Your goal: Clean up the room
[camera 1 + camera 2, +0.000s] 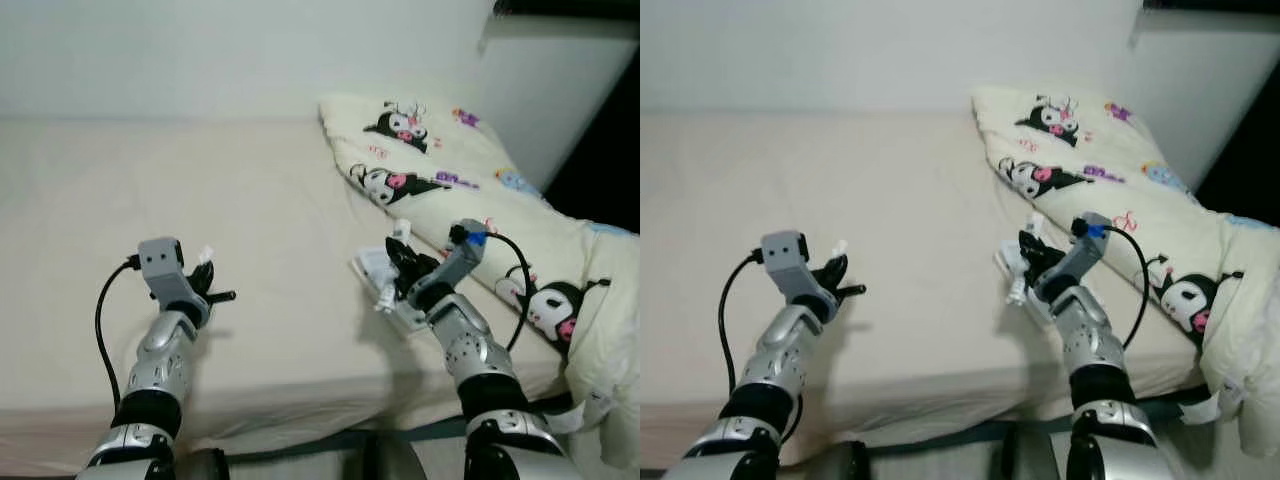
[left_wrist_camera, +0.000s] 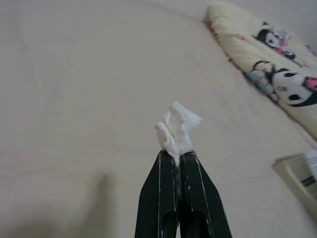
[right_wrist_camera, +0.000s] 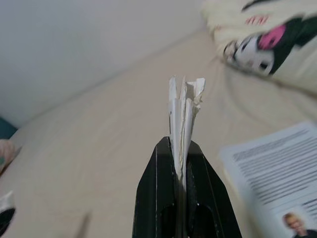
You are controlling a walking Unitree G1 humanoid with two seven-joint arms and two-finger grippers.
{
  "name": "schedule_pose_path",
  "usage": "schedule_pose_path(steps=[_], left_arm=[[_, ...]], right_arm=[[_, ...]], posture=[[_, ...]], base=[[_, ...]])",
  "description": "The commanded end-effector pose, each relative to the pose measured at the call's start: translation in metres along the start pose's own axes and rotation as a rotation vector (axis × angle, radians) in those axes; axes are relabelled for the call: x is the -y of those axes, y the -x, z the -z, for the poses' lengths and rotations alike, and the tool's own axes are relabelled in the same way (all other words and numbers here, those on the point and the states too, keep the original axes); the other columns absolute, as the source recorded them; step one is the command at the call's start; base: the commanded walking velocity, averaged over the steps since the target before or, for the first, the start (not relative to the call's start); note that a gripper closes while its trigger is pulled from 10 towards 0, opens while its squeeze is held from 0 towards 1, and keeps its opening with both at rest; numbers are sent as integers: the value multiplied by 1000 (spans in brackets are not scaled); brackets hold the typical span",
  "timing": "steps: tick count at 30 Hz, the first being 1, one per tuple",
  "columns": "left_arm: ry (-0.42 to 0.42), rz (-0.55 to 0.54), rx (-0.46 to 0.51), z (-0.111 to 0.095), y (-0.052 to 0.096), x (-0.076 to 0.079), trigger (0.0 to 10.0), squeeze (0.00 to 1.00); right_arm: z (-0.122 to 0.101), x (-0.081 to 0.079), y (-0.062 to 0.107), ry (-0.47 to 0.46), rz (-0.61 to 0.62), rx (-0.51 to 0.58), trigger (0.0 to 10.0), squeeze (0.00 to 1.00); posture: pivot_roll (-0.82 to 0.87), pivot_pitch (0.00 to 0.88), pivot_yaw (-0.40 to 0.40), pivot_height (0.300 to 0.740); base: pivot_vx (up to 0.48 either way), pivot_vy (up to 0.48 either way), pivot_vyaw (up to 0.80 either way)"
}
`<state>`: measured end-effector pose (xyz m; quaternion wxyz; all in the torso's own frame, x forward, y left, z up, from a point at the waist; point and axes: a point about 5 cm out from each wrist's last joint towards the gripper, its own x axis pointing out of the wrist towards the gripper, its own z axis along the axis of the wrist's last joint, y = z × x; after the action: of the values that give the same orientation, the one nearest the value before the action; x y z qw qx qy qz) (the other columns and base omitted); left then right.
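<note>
Light is soft, dim and even, with a warm cream cast over the bed and a paler grey on the wall. Both arms throw weak, blurred shadows onto the sheet beside them. A deep black patch sits at the upper right corner of the head views. No glare shows anywhere. The head views are slightly grainy and soft. In the right wrist view the patterned quilt and the printed sheet are smeared, out of focus; the black fingers read sharper. The left wrist view is clearer, its background mildly soft.
</note>
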<state>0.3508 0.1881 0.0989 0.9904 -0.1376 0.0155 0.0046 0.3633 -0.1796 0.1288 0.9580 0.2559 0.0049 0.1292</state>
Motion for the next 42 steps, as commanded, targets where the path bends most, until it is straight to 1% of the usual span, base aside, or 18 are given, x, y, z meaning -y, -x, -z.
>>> schedule_pose_path(steps=[1, 4, 8, 10, 15, 16, 18, 19, 20, 22, 25, 30, 33, 34, 35, 36, 37, 42], left_arm=[[-24, -10, -51, 11, 4, -6, 10000, 0], [-63, -49, -157, 35, 17, -22, 10000, 0], [-88, -67, -238, 52, 28, -30, 10000, 0], [-148, -81, -401, 85, 52, -43, 10000, 0], [-180, -121, -535, 109, 76, -54, 10000, 0], [-146, -188, -658, 133, 105, -65, 10000, 0], [-146, -188, -658, 133, 105, -65, 10000, 0], [-121, -217, -733, 145, 120, -68, 10000, 0], [-121, -217, -733, 145, 120, -68, 10000, 0], [-153, -246, -846, 162, 148, -74, 10000, 0], [-171, -248, -871, 166, 155, -76, 10000, 0], [-232, -222, -934, 174, 171, -78, 10000, 0], [-237, -221, -940, 175, 173, -78, 10000, 0], [-247, -219, -953, 176, 175, -78, 10000, 0], [-247, -219, -959, 177, 176, -78, 10000, 0], [-247, -219, -964, 177, 177, -78, 10000, 0], [-241, -219, -968, 178, 178, -78, 10000, 0], [-238, -216, -981, 180, 181, -77, 10000, 0]], right_arm=[[11, 9, 7, -5, 31, -31, 0, 0], [22, 16, 15, 19, 59, -73, 0, 0], [30, 21, 21, 26, 79, -100, 0, 0], [54, 34, 34, 67, 139, -209, 0, 0], [76, 47, 52, 90, 199, -313, 0, 0], [102, 62, 80, 60, 289, -409, 0, 0], [102, 62, 80, 60, 289, -409, 0, 0], [112, 68, 93, 29, 336, -436, 0, 0], [112, 68, 93, 29, 336, -436, 0, 0], [130, 77, 121, -17, 432, -481, 0, 0], [135, 79, 129, -22, 455, -497, 0, 0], [161, 84, 166, 25, 534, -663, 0, 0], [166, 87, 176, 20, 566, -698, 0, 0], [170, 90, 190, 26, 602, -730, 0, 0], [171, 92, 196, 46, 617, -752, 6471, 0], [173, 93, 201, 39, 632, -762, 6471, 0], [176, 94, 209, 72, 639, -813, 10000, 0], [180, 96, 224, 132, 638, -889, 10000, 0]], posture=[[76, 0, -60, 618], [77, 0, -51, 633], [77, 0, -50, 642], [75, 0, -49, 652], [77, 0, -50, 662], [72, 0, -52, 671], [72, 0, -52, 671], [73, 0, -54, 676], [73, 0, -54, 676], [58, 0, -44, 686], [58, 0, -44, 690], [60, 0, -49, 715], [61, 0, -52, 725], [62, 0, -56, 735], [65, 0, -61, 735], [65, 0, -61, 735], [68, 0, -65, 735], [72, 0, -68, 735]], base=[[0, 0, 0], [0, 0, 0], [0, 0, 0], [0, 0, 0], [0, 0, 0], [0, 0, 0], [0, 0, 0], [-480, 0, 0], [-480, 0, 0], [-240, 0, 0], [0, 0, 0], [0, 0, 0], [0, 0, 0], [0, 0, 0], [0, 0, 0], [0, 0, 0], [0, 0, 0], [-210, 0, 480]])
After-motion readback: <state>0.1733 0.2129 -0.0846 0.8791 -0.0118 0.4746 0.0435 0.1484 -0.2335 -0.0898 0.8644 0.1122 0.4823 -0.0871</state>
